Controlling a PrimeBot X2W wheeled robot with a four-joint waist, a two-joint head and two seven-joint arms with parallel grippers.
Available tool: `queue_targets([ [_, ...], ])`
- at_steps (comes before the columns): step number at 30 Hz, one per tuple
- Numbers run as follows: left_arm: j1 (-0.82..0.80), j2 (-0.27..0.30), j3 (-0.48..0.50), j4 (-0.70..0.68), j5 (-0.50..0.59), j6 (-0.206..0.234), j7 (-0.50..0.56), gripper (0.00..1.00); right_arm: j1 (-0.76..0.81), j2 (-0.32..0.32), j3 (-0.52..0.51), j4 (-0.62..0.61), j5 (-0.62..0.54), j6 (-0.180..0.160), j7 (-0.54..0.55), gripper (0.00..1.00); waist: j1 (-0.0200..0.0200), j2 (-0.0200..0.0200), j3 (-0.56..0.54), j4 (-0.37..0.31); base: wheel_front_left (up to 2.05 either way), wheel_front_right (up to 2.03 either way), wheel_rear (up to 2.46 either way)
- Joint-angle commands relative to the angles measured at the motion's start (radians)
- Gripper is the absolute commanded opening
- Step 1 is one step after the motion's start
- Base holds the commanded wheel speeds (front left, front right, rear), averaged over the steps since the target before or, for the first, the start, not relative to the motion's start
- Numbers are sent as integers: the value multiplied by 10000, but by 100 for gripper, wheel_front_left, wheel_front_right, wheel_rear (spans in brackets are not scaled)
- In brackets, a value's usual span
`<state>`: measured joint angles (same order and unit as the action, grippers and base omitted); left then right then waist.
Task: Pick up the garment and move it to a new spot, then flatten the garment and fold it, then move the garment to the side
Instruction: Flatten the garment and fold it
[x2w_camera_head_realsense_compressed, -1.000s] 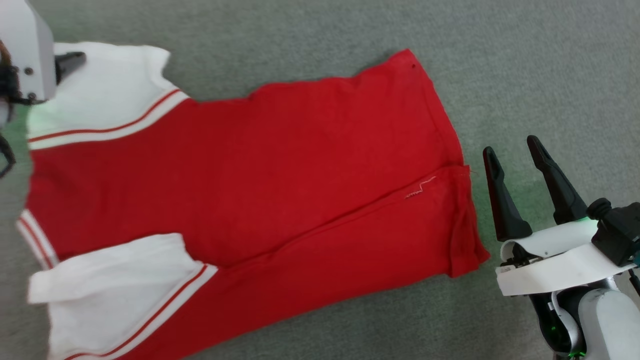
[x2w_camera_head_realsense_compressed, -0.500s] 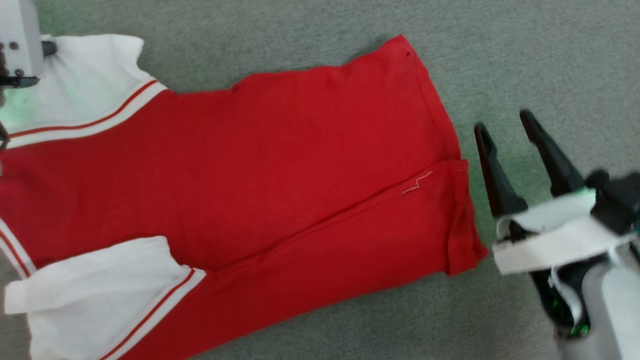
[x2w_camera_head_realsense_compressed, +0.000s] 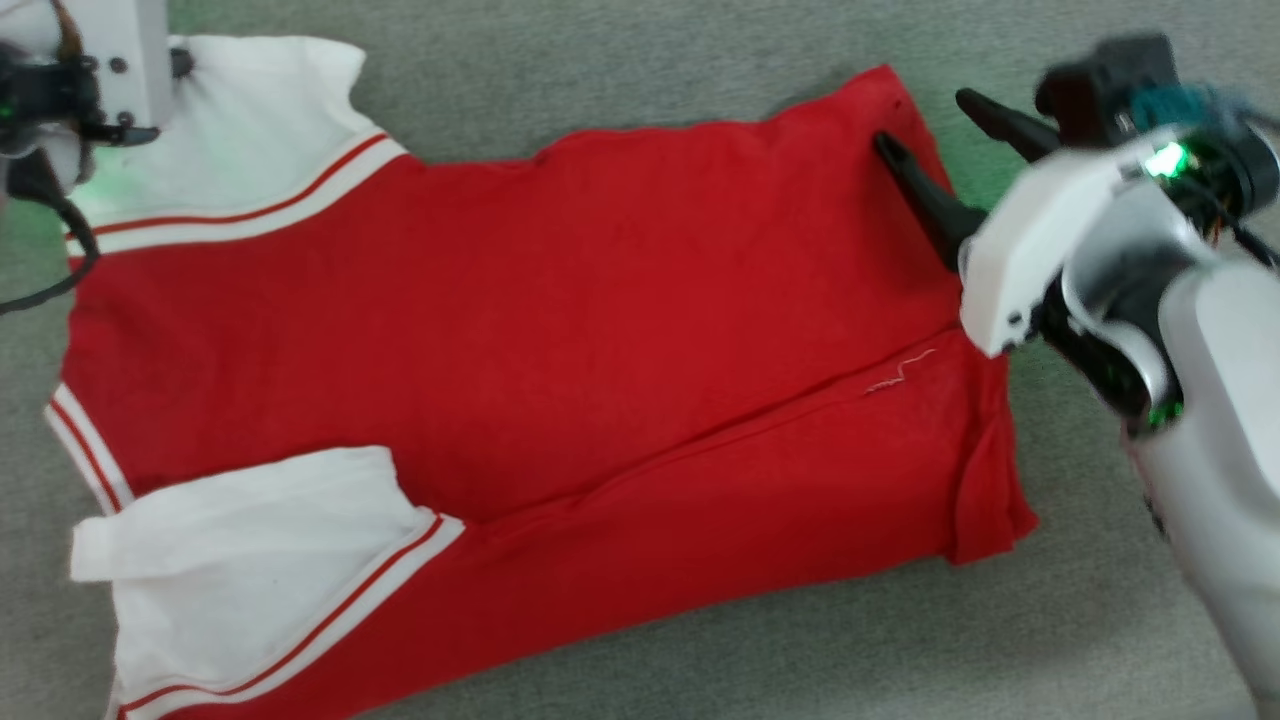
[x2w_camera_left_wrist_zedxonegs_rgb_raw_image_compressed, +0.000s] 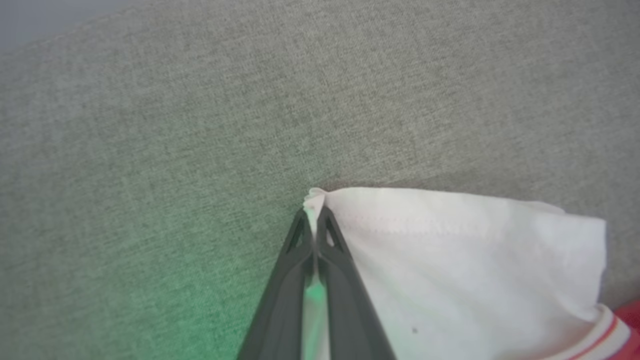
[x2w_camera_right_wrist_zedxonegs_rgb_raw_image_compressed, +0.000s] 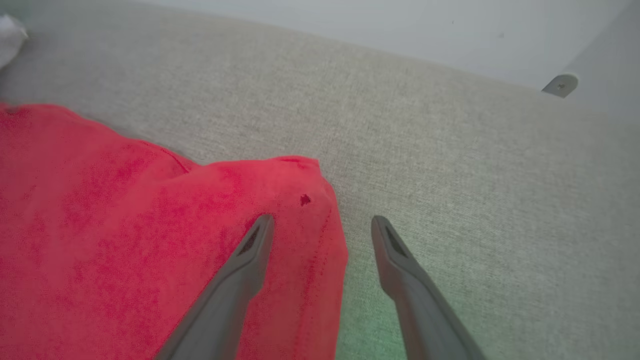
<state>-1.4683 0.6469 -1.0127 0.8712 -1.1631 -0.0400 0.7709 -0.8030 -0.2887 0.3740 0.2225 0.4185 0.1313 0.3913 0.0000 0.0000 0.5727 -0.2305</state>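
Note:
The garment (x2w_camera_head_realsense_compressed: 560, 340), a red jersey with white sleeves and red-striped trim, lies spread on the grey cloth surface; no letters or number show. My left gripper (x2w_camera_head_realsense_compressed: 183, 62) is at the upper left, shut on the far white sleeve (x2w_camera_head_realsense_compressed: 230, 130). In the left wrist view that gripper (x2w_camera_left_wrist_zedxonegs_rgb_raw_image_compressed: 314, 217) pinches the sleeve's (x2w_camera_left_wrist_zedxonegs_rgb_raw_image_compressed: 450, 260) corner. My right gripper (x2w_camera_head_realsense_compressed: 921, 118) is open over the garment's far right hem corner. In the right wrist view, the right gripper (x2w_camera_right_wrist_zedxonegs_rgb_raw_image_compressed: 322, 222) has one finger (x2w_camera_right_wrist_zedxonegs_rgb_raw_image_compressed: 250, 255) above the red cloth (x2w_camera_right_wrist_zedxonegs_rgb_raw_image_compressed: 125, 225) and the other above bare grey surface.
Grey fabric surface (x2w_camera_head_realsense_compressed: 640, 60) surrounds the garment on all sides. A pale wall (x2w_camera_right_wrist_zedxonegs_rgb_raw_image_compressed: 400, 25) and a small metal bracket (x2w_camera_right_wrist_zedxonegs_rgb_raw_image_compressed: 560, 85) stand beyond its far edge. A black cable (x2w_camera_head_realsense_compressed: 60, 280) hangs by my left arm. The near sleeve (x2w_camera_head_realsense_compressed: 260, 540) is folded onto the body.
My right gripper has swung from beside the hem's right edge up to the far hem corner, still open. The left gripper has closed on the sleeve. The head camera has shifted.

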Motion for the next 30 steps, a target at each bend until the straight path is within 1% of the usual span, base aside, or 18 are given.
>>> queue_targets([
  [1,495,-303,-244,92,37,-128,108,0,-440,-79,278,375,161,-10,300,100,0,0,42,138,0,0,0],
  [5,406,-479,-248,214,44,-221,-8,0,-1482,-78,961,1486,660,-10,1227,100,0,0,67,263,0,0,0],
  [9,401,-622,-256,371,12,-293,-86,0,-2068,-72,1608,2611,1226,-11,2387,100,0,0,68,361,0,0,0],
  [10,415,-651,-261,418,2,-319,-110,0,-2131,-53,1821,2815,1431,-10,2727,42,0,0,60,380,0,0,0],
  [11,429,-677,-265,455,-5,-339,-112,0,-2205,-80,1997,2956,1596,-5,2987,0,0,0,49,397,0,0,0],
  [14,407,-764,-189,580,-27,-348,-341,0,-2430,-289,2236,3175,1929,-10,3256,0,0,0,-4,488,0,0,0],
  [18,315,-833,-106,637,34,-515,-875,0,-2640,-556,2164,3311,2188,-14,2660,0,0,0,-246,683,0,0,0],
  [23,161,-680,-104,503,103,-721,-1212,0,-2503,-842,2134,3379,2285,-13,1715,0,0,0,-848,987,0,0,0],
  [27,308,-575,-209,116,36,-828,-1166,0,-2158,-1195,2171,3383,2310,-13,1100,0,0,0,-1396,1284,0,0,0],
  [30,449,-377,-277,-339,-29,-852,-1076,0,-1819,-1466,2235,3222,2434,-13,812,0,0,0,-1812,1501,0,0,0],
])
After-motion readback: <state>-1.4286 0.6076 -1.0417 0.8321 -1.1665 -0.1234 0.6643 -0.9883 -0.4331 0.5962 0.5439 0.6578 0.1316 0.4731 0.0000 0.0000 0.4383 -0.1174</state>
